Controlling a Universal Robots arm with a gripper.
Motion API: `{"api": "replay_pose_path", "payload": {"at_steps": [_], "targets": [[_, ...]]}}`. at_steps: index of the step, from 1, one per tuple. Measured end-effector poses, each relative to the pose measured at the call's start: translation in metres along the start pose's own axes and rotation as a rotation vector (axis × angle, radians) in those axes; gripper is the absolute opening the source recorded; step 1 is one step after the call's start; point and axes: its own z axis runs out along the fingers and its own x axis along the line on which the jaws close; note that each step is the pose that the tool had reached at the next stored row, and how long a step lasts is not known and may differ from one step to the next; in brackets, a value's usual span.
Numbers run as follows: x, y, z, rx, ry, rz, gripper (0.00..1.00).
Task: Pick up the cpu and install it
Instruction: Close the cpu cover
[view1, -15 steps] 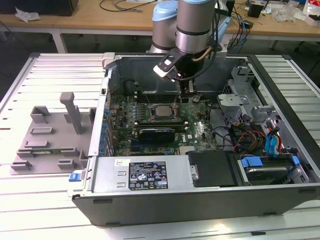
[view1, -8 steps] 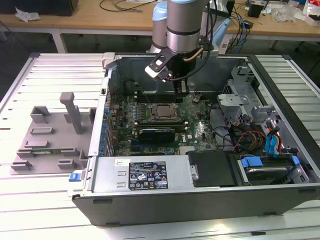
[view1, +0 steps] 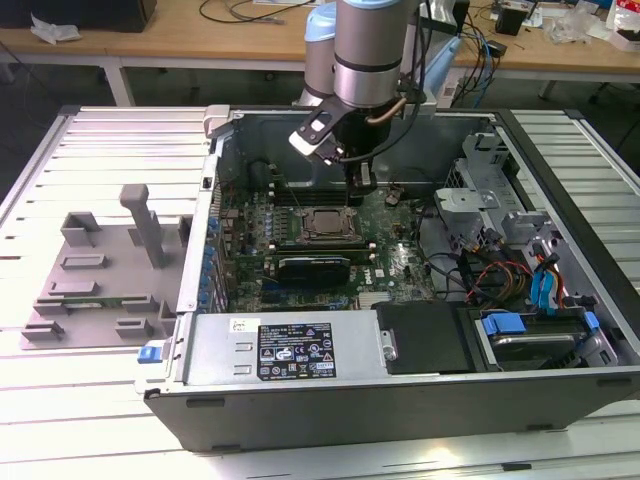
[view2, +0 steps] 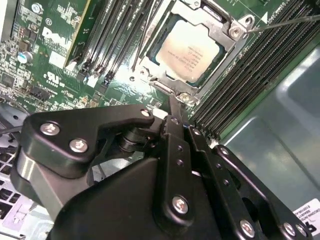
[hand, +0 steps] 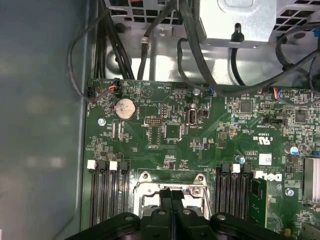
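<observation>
The cpu (view2: 192, 50), a silvery square chip, lies flat in the motherboard socket frame (view2: 227, 37) inside the open computer case; in the exterior view the cpu (view1: 322, 224) shows at the middle of the board. My gripper (view1: 358, 183) hangs just above the board at the far side of the socket, apart from the chip. Its black fingers (hand: 165, 199) are pressed together over the socket's edge with nothing between them. In the second wrist view the gripper (view2: 172, 105) ends right beside the socket frame.
Black memory slots (hand: 107, 195) flank the socket on both sides. Loose black cables (hand: 200, 65) run beyond the board. A drive bay with blue tabs (view1: 545, 325) fills the case at the exterior view's right, and a grey fixture (view1: 100, 270) stands outside on the left.
</observation>
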Motion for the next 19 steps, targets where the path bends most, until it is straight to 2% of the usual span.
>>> {"api": "replay_pose_path", "payload": {"at_steps": [5, 9, 11, 12, 14, 17, 19], "targets": [[0.0, -0.0001, 0.0008, -0.0034, 0.0065, -0.204, 0.11], [0.0, -0.0001, 0.0013, -0.0046, 0.0069, -0.3, 0.11], [0.0, 0.0, 0.0015, -0.0045, 0.0042, -0.348, 0.11], [0.0001, -0.0001, 0.0016, -0.0042, 0.0026, -0.367, 0.11], [0.0, -0.0001, 0.0017, -0.0023, -0.005, -0.444, 0.11], [0.0, -0.0001, 0.0021, 0.0021, -0.0203, -0.573, 0.11], [0.0001, -0.0001, 0.0022, 0.0047, -0.0285, -0.63, 0.11]]}}
